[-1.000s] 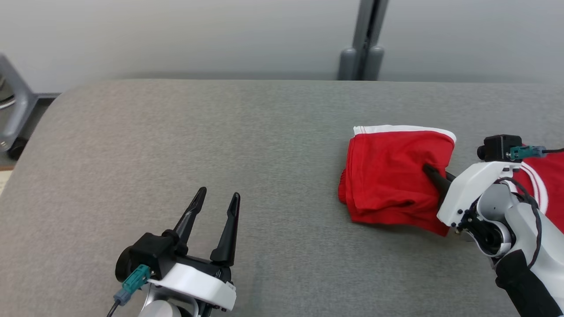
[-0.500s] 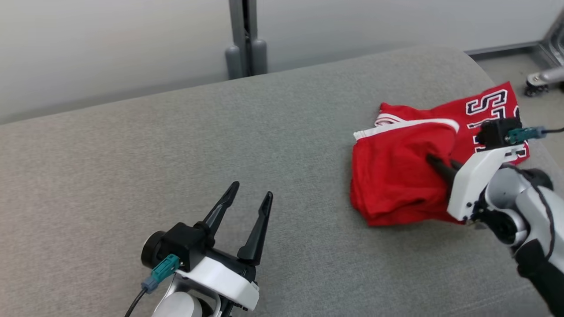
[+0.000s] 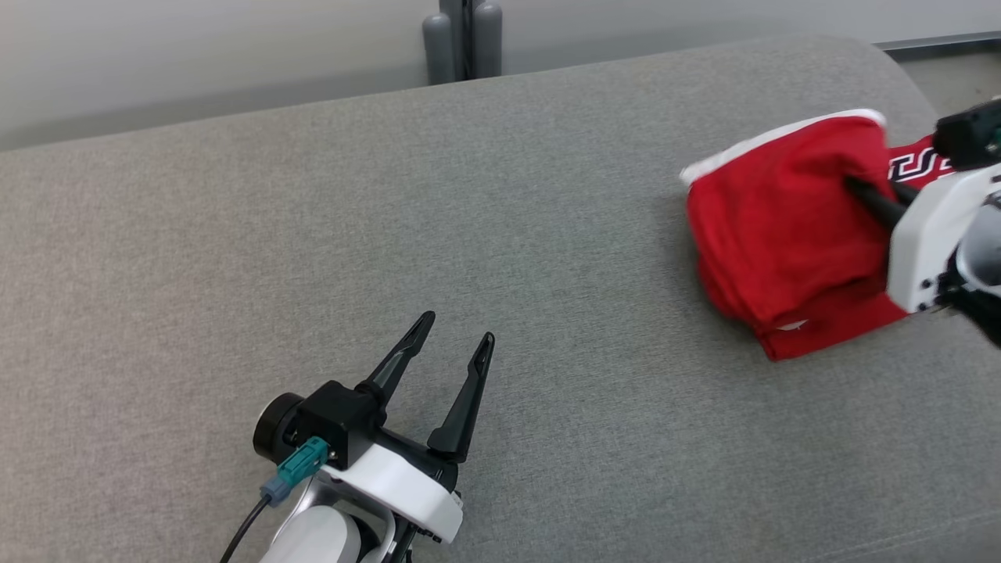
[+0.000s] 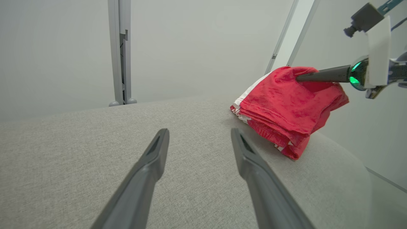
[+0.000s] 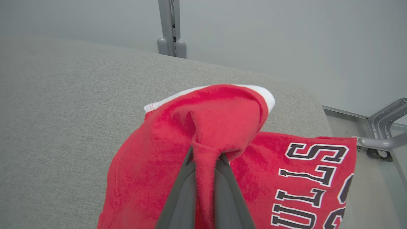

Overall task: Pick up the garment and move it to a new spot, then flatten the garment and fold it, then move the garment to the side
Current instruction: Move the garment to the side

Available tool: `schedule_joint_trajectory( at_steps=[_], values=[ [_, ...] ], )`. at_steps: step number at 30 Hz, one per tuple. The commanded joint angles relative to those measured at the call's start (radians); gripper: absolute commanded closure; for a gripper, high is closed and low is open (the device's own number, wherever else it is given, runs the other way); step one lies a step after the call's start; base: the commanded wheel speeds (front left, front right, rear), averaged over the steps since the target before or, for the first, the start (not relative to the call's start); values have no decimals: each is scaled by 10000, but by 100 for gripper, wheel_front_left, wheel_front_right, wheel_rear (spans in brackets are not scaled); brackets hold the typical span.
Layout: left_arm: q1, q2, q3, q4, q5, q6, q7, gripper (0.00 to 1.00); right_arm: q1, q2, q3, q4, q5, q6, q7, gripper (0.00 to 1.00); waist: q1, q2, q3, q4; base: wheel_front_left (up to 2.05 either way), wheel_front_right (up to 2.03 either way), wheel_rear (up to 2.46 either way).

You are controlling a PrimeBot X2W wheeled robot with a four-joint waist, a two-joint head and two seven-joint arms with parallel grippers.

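Garment (image 3: 782, 234), white hem (image 3: 782, 134) pointing away, pinched in right gripper (image 3: 852, 184) jaws; left gripper (image 3: 457, 328) jaws wide.

The garment (image 3: 782, 227) is bright red, edged with a white band (image 3: 751, 145) and printed with black block letters (image 5: 314, 178) outlined in white. The tabletop (image 3: 391, 195) is a plain mid-grey fabric with a fine speckled weave. The left pincer (image 3: 457, 328) has charcoal fingers, a black body, a glossy white shell and a teal connector (image 3: 301, 463). The right pincer (image 3: 856, 188) is likewise dark grey and white, with a green light (image 4: 355, 73) glowing at its base. The post (image 3: 463, 39) is grey and the wall (image 3: 195, 62) is pale grey.
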Motion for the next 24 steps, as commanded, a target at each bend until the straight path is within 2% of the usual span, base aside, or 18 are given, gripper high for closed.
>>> schedule_joint_trajectory(
  at_steps=[1,8,11,12,13,14,24],
  values=[
    [-200,68,17,-44,114,1,47,0,-129,-250,69,106,19,-4,-30,100,0,0,134,145,0,0,0],
    [-340,138,36,-206,72,82,111,0,-937,-955,1465,859,-59,-4,207,100,0,0,584,517,0,0,0],
    [-413,133,31,-239,36,102,108,0,-1136,-1021,2001,1722,-133,-4,309,100,0,0,696,594,0,0,0],
    [-430,138,32,-228,20,101,105,0,-1169,-1003,2117,2043,-226,-6,337,75,0,0,704,608,0,0,0],
    [-433,138,28,-213,1,100,99,0,-1208,-963,2253,2333,-366,-6,355,16,0,0,700,617,0,0,0],
    [-435,130,22,-199,-19,106,95,0,-1272,-892,2272,2635,-442,-6,232,0,0,0,691,620,0,0,0],
    [-164,103,30,-32,-208,183,-42,0,-1658,148,2109,5121,-1094,-4,-929,0,0,0,134,342,0,0,0]
  ],
)
